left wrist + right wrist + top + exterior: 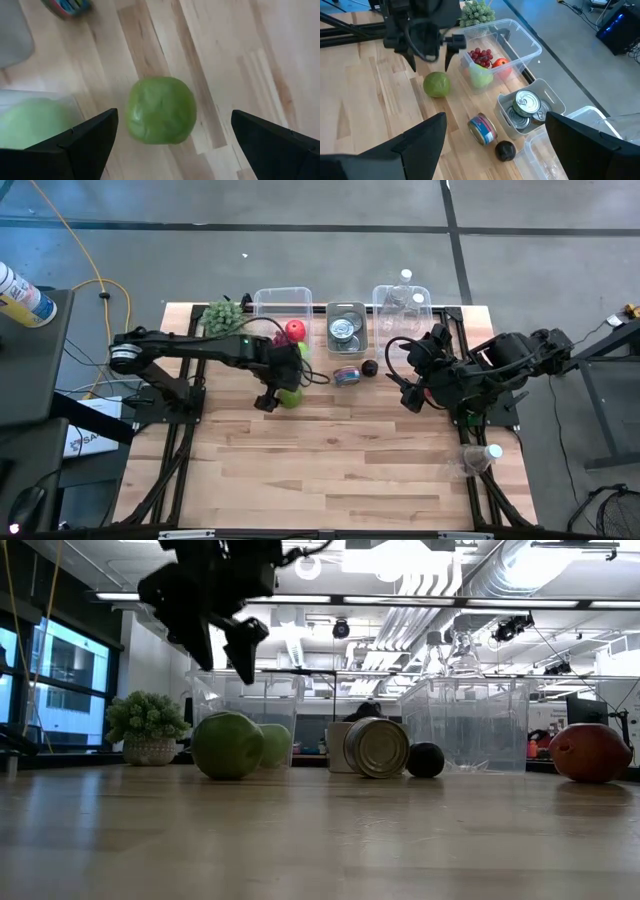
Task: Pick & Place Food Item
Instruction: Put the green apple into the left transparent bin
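Item: round green apple-like fruit (290,397) lying on the wooden table (330,470), at five o'clock from the clear plastic fruit bin (281,303) | Tool: left gripper (278,392) hovering above it, fingers spread, nothing held | Step: looks like approach to grasp; next, descending and closing squarely | Right gripper (413,393) waiting at three o'clock, spread | Writing: none readable.

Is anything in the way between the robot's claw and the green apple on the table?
No. The left gripper hangs open right above the green apple, with only air between them. The can lies off to one side.
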You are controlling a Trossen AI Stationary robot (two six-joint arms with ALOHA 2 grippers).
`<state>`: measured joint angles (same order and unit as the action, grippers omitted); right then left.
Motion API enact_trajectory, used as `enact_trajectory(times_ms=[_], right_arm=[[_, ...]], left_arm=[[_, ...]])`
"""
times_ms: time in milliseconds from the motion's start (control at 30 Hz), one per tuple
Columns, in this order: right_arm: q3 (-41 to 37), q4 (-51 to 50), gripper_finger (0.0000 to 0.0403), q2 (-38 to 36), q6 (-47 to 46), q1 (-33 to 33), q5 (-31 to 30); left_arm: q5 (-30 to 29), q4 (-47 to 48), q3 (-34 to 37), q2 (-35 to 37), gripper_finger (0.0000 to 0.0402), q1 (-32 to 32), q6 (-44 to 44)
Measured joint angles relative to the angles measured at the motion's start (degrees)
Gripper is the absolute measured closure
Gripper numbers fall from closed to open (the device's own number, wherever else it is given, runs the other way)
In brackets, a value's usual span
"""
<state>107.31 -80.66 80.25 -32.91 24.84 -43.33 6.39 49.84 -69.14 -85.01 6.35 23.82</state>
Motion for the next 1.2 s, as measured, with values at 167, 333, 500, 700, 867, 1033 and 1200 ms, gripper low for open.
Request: enact_trajectory(times_ms=[167, 333, 500, 700, 867, 1033, 1200], right_arm=[[0.0, 0.0, 0.0074, 0.0, 0.0, 0.0, 0.0], [0.0, 0.0, 0.0074, 0.0, 0.0, 0.0, 0.0], [0.0, 0.0, 0.0074, 0.0, 0.1, 0.0, 0.0], [0.0, -0.2, 0.0074, 0.0, 0.3, 0.0, 0.0], [0.0, -0.2, 0.0074, 0.0, 1.2, 0.0, -0.2], [0.0, -0.2, 0.0074, 0.0, 1.2, -0.8, -0.2], [0.0, -0.2, 0.0074, 0.0, 1.2, -1.0, -0.2]], left_arm=[[-6.3, 0.0, 0.0, -3.9, 0.0022, -1.3, 1.7], [-11.4, -0.2, 0.0, -8.1, 0.0022, -2.7, 2.9], [-11.2, -0.4, -0.1, -11.5, 0.0022, -3.5, 1.8], [-10.9, -0.5, -0.3, -13.8, 0.0022, -4.0, 2.1], [-9.5, -0.7, -0.3, -14.0, 0.0024, -3.5, 2.1], [-7.4, -0.7, -0.2, -13.6, 0.0045, -2.8, 0.2], [-7.4, 0.3, -0.4, -10.5, 0.0068, -2.7, -1.2]])
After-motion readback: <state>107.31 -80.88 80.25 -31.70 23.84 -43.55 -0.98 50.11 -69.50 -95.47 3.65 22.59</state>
